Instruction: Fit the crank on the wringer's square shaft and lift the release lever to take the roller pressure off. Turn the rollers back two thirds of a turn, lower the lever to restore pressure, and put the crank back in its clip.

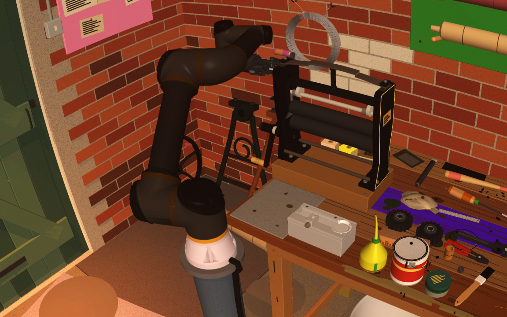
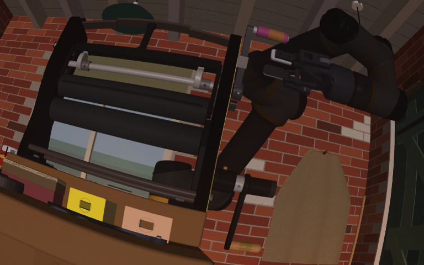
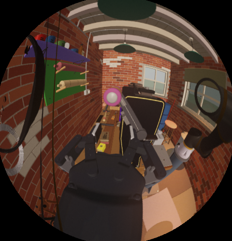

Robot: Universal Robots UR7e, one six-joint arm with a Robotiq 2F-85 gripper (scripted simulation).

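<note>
The black wringer (image 1: 332, 130) stands on a wooden base at the bench's left end, with two dark rollers (image 2: 131, 112) between its side plates. The crank (image 2: 240, 211) sits on the shaft at the wringer's left side and hangs down, its wooden grip (image 2: 245, 246) at the bottom. The release lever (image 2: 245, 62) stands raised by the left plate's top, its pink and tan knob (image 1: 284, 52) pointing away from the wringer. My gripper (image 2: 273, 64) is open and empty, level with the lever arm and just beside it, below the knob (image 3: 111, 98).
The workbench (image 1: 405, 220) carries a grey block (image 1: 320, 228), a yellow oil can (image 1: 373, 254), a paint tin (image 1: 410, 260), gears and hand tools. A black iron stand (image 1: 243, 138) sits to the left of the wringer near the brick corner. A green door (image 1: 7, 157) is on the left.
</note>
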